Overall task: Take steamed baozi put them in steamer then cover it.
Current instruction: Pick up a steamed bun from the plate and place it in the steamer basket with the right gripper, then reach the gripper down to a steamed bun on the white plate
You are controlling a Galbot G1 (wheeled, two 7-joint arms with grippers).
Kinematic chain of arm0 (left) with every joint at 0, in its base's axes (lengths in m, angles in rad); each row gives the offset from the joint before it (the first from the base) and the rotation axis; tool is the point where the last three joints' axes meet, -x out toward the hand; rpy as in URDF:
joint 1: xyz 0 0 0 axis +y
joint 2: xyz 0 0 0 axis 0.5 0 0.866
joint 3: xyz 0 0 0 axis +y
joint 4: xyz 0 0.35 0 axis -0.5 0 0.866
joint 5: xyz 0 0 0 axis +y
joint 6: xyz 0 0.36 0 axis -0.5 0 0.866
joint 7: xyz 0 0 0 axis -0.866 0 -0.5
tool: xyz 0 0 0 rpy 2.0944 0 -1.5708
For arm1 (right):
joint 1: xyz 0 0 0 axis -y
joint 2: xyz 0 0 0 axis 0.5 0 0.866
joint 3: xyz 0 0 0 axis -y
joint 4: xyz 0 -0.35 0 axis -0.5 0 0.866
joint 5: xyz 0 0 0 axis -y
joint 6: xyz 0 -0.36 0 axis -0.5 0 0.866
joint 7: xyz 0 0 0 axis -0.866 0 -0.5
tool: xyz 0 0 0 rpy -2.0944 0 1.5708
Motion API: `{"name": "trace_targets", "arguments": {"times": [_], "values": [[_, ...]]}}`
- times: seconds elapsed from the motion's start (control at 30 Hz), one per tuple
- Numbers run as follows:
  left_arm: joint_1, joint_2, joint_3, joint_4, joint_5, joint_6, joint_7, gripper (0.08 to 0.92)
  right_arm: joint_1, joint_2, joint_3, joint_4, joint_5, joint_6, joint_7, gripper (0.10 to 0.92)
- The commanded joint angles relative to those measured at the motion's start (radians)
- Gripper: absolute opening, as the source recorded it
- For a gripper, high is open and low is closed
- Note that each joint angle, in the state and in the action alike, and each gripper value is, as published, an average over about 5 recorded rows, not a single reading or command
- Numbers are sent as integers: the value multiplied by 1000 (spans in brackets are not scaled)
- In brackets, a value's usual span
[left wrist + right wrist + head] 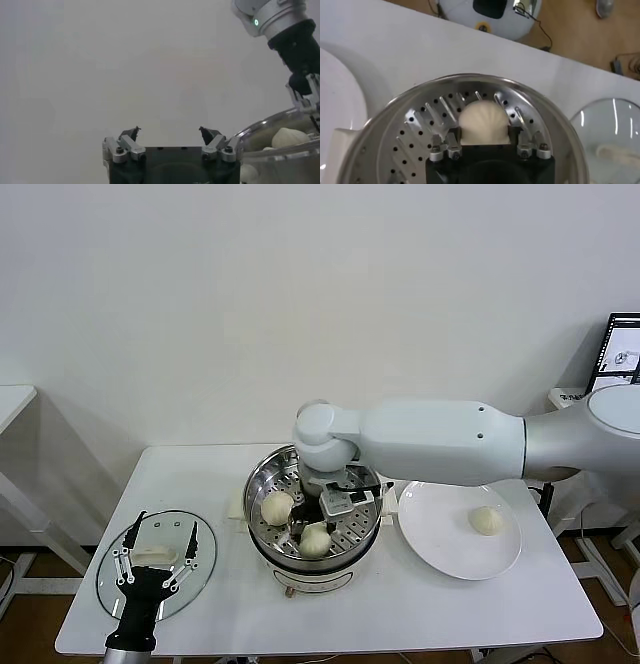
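The steel steamer stands mid-table with two baozi on its perforated tray. My right gripper reaches down inside it. In the right wrist view the right gripper has its fingers against both sides of a third baozi resting on the tray. Another baozi lies on the white plate. The glass cover lies flat at the table's left front. My left gripper hovers above it, open and empty.
The plate sits right of the steamer, close to its rim. The cover reaches near the table's front-left edge. A monitor stands beyond the table's right end. The left wrist view shows the steamer's rim and the right gripper.
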Motion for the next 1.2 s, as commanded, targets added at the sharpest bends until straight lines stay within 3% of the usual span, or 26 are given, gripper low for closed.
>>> {"name": "trace_targets", "arguments": {"times": [0.03,0.27,0.4,0.57,0.67,0.77,0.97,1.2], "values": [[-2,0,-1,2,-1,-2,0,823,-25,25,5,-10,-34,24,-1,685],[-3,-1,-3,4,-1,-1,0,823,6,-31,81,-5,7,-8,-27,811],[-4,-1,-3,6,-1,0,0,823,49,-135,143,-8,114,-75,-80,822],[-11,0,3,13,0,2,1,823,85,-324,204,-101,327,-331,-150,823],[-16,1,9,13,1,4,1,823,89,-420,201,-234,453,-531,-169,823],[-17,3,15,9,2,7,1,823,69,-479,195,-388,508,-639,-179,823],[-17,6,17,9,3,9,1,823,-38,-547,161,-606,514,-687,-172,823],[-11,4,10,9,4,9,1,823,-227,-589,201,-678,419,-678,-125,823]]}}
